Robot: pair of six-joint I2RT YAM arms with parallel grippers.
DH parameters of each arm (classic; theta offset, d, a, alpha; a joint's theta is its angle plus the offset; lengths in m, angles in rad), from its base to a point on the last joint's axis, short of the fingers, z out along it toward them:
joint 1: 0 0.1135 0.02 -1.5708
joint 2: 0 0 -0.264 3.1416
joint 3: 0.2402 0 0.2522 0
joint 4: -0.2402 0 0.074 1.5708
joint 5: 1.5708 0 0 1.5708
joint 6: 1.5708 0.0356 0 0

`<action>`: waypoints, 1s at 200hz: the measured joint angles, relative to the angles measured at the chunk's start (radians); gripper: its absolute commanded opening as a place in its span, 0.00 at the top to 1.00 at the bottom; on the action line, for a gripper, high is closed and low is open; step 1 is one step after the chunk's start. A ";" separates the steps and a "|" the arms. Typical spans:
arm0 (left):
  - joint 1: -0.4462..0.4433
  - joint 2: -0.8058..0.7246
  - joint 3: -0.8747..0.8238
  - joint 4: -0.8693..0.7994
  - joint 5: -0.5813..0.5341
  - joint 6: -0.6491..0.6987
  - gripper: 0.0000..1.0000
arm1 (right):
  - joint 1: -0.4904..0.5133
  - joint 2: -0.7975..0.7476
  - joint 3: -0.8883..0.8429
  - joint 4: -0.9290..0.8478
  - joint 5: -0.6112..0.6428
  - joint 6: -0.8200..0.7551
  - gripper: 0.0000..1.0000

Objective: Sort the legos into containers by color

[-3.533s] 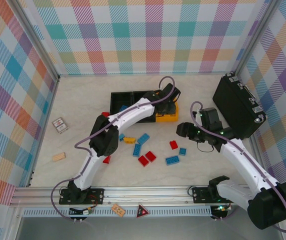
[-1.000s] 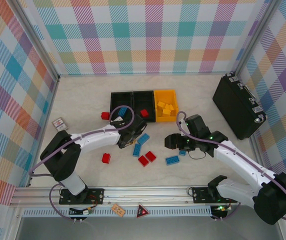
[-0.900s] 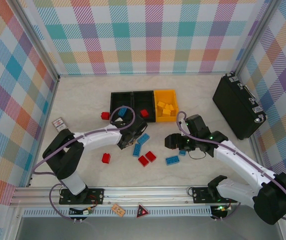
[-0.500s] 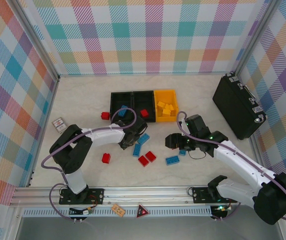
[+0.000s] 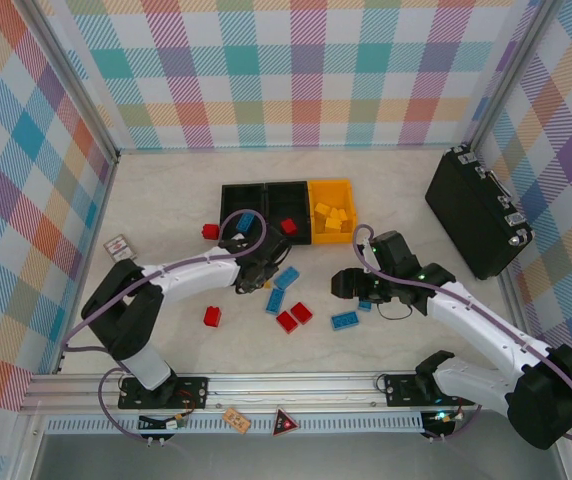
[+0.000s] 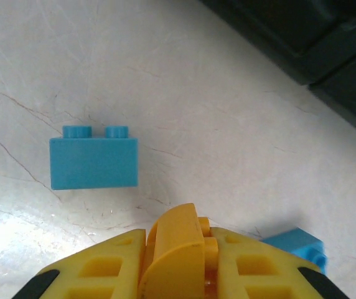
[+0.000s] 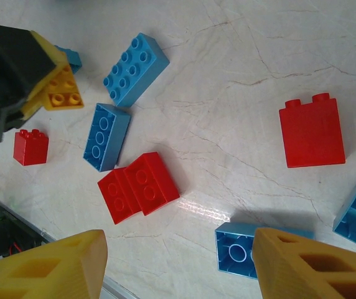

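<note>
Left wrist view: left fingers (image 6: 103,268) clamp a small yellow-orange studded plastic brick (image 6: 177,246) down at the pale desk (image 6: 215,124), near a light-blue brick (image 6: 93,163). It is likely light, rigid and slick, so flat sidewalls suit gripping. Right fingers (image 7: 47,265) hang apart above scattered red bricks (image 7: 139,187).

The worktop (image 6: 228,93) was smooth and polished, a pale stone-like surface with thin dark veins that threw back a bright glare. The legos (image 7: 312,131) were hard plastic with a soft sheen, the yellow-orange lego (image 7: 63,94) in the left tool (image 6: 178,246) included, while that tool's fingers (image 6: 103,265) looked like matt yellow plastic (faintly grainy beside it). The containers (image 5: 266,186) were smooth plastic, and the front rail (image 5: 296,385) was bare brushed metal.
</note>
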 measured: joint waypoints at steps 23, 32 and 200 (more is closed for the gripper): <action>0.000 -0.013 0.044 -0.027 0.000 0.063 0.79 | 0.000 -0.001 0.000 0.000 0.004 0.000 0.37; -0.001 -0.013 0.067 -0.037 0.000 0.092 0.79 | 0.000 -0.001 0.000 0.000 0.004 0.000 0.37; -0.039 0.356 0.701 -0.092 0.056 0.402 0.78 | -0.159 0.012 0.075 -0.005 0.024 -0.008 0.37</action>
